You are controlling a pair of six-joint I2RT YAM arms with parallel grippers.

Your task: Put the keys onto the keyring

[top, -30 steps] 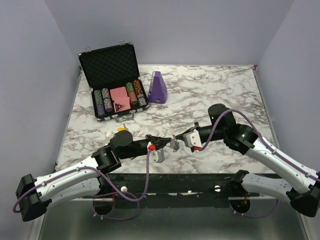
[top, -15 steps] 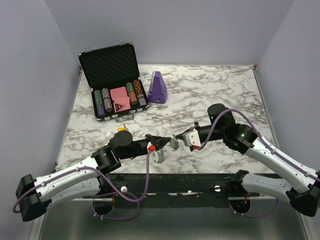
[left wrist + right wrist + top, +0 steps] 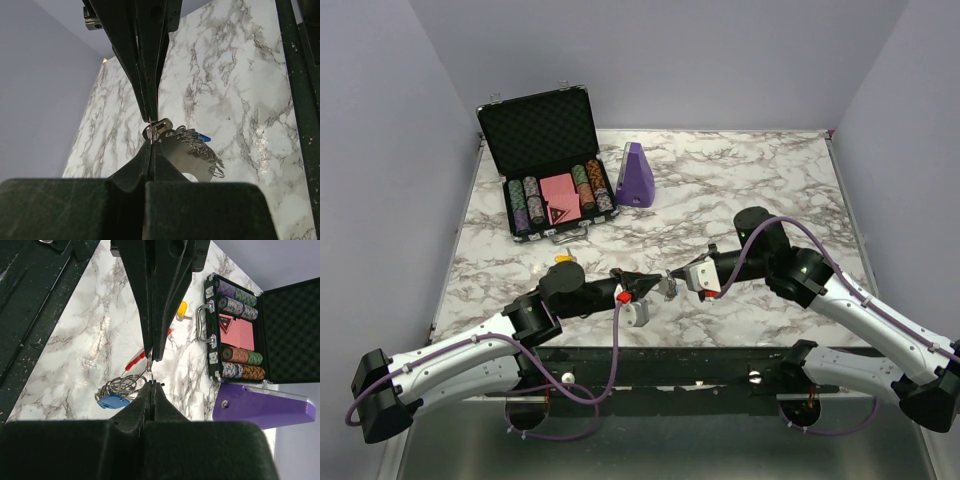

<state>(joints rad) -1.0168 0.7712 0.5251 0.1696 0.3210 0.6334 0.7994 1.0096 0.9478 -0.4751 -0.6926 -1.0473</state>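
My left gripper (image 3: 646, 287) and right gripper (image 3: 671, 279) meet tip to tip well above the table's front middle, both shut. Between them hangs the keyring (image 3: 121, 385), a bunch of silvery wire coils. A blue-tagged key (image 3: 113, 401) hangs on it. In the right wrist view, my right gripper (image 3: 151, 383) pinches a thin ring that the left fingers (image 3: 155, 330) hold from above. The left wrist view shows my left gripper (image 3: 151, 143) shut at a silvery key head (image 3: 159, 128) beside the coils (image 3: 196, 146). A yellow-tagged key (image 3: 563, 258) lies alone on the table.
An open black case (image 3: 548, 165) of poker chips and cards stands at the back left. A purple wedge-shaped box (image 3: 637, 176) sits beside it. The marble table (image 3: 760, 180) ends in a front edge well below the grippers.
My right gripper has stayed where it was. Both stay shut on the bunch.
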